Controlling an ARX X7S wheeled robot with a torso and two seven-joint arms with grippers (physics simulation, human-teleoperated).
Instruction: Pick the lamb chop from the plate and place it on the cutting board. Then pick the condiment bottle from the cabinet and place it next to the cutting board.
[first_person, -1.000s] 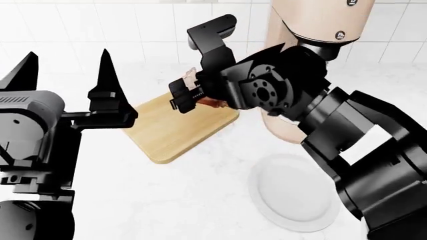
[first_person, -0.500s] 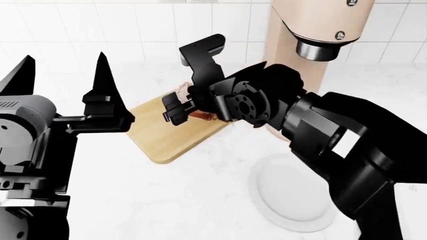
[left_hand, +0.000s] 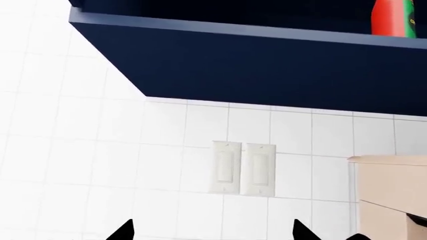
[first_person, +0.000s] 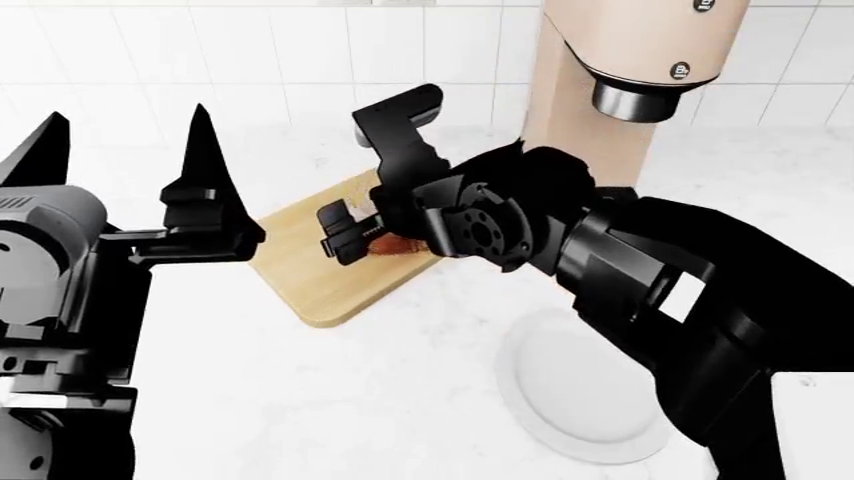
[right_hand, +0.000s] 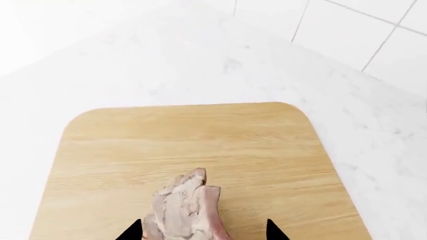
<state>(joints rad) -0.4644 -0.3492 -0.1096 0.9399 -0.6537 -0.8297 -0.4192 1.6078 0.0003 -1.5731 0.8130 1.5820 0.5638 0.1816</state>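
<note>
My right gripper (first_person: 350, 228) is shut on the lamb chop (first_person: 395, 244), pinkish meat with white fat, and holds it low over the tan cutting board (first_person: 320, 285). In the right wrist view the lamb chop (right_hand: 183, 210) sits between my fingertips (right_hand: 135, 231) above the board (right_hand: 200, 135). The white plate (first_person: 587, 390) lies bare at the near right. My left gripper (first_person: 127, 130) is open, empty and raised at the left. In the left wrist view my left gripper (left_hand: 210, 232) points at the wall, and the red condiment bottle (left_hand: 393, 17) stands in the dark blue cabinet (left_hand: 267, 60).
A tall beige appliance (first_person: 627, 60) stands on the counter behind the board and plate; it also shows in the left wrist view (left_hand: 393, 195). A double wall switch (left_hand: 243, 167) is on the white tiled wall. The counter (first_person: 334, 400) is white marble.
My right gripper has moved down and a little left with the lamb chop, closer to the board's surface. The left gripper has barely shifted.
</note>
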